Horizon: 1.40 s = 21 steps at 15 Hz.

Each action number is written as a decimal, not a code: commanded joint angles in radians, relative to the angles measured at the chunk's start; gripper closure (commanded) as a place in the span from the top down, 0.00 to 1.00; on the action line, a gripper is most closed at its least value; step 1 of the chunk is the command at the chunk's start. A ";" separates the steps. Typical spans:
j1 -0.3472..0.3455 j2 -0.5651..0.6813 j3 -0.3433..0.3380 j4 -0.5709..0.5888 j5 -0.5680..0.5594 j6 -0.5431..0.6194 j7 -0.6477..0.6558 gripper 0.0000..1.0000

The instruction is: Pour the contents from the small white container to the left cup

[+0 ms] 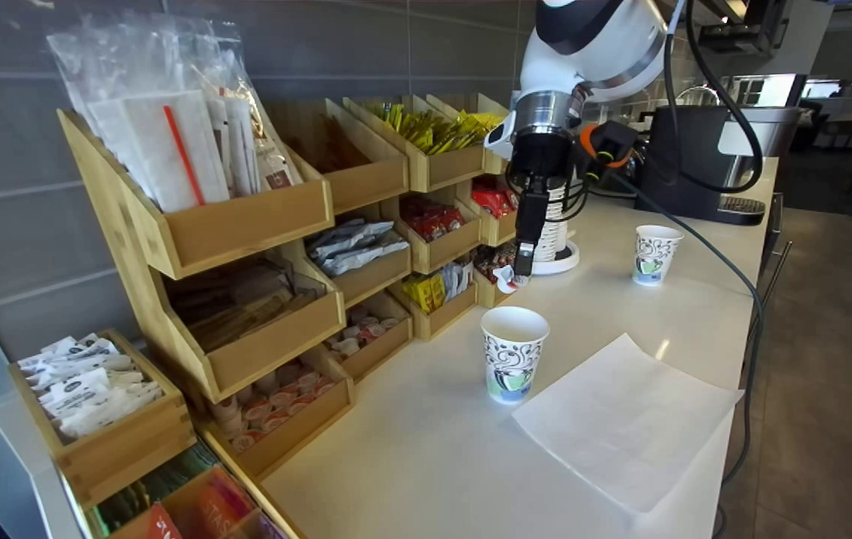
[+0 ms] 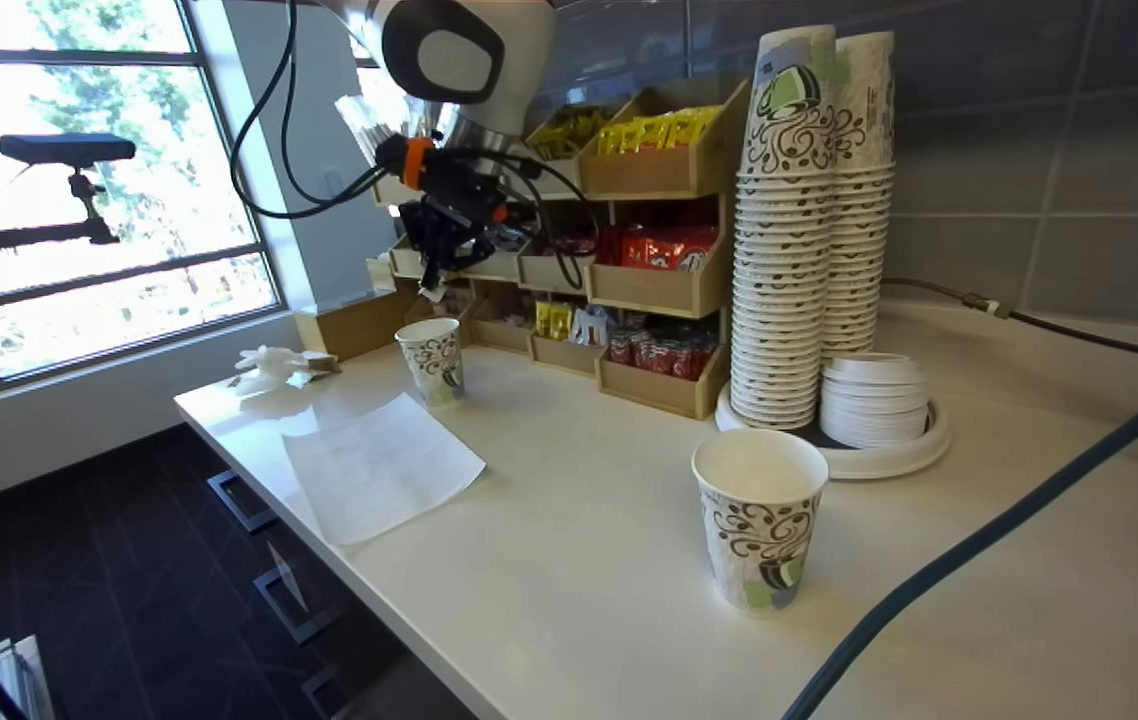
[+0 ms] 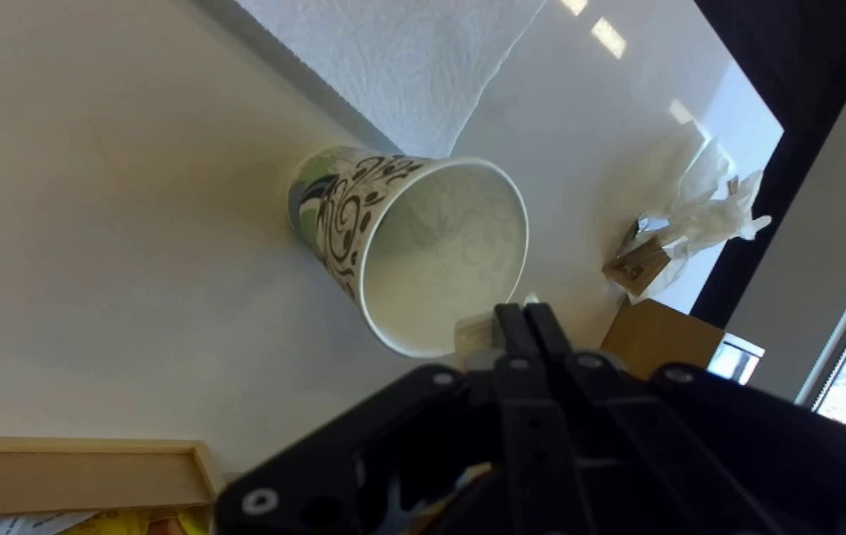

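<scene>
The left cup (image 1: 513,359), a patterned paper cup, stands upright on the counter; in the wrist view the inside of this left cup (image 3: 445,253) shows pale, with no clear contents. My gripper (image 1: 523,262) hangs above and beside it, towards the shelves. The black fingers are nearly together, shut on the small white container (image 1: 508,279), apparently by a thin edge. It juts out to one side of the fingertips in the wrist view, where the container (image 3: 473,338) looks translucent and overlaps the cup's rim; it appears tilted. Its contents cannot be seen.
Another patterned cup (image 1: 656,256) stands farther along the counter. A paper sheet (image 1: 632,419) lies beside the left cup. Wooden bins (image 1: 388,337) of packets line the wall. Tall cup stacks (image 2: 779,290) stand on a round tray. Crumpled wrappers (image 3: 705,215) lie near the counter's end.
</scene>
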 commanded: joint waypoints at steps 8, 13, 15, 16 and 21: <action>0.035 -0.076 0.007 -0.091 -0.139 0.132 0.007 0.01; 0.056 -0.101 0.016 -0.118 -0.188 0.166 0.009 0.01; 0.067 -0.111 0.017 -0.130 -0.217 0.188 0.011 0.01; 0.071 -0.117 0.018 -0.137 -0.232 0.200 0.013 0.01; 0.090 -0.149 0.029 -0.173 -0.284 0.243 0.007 0.01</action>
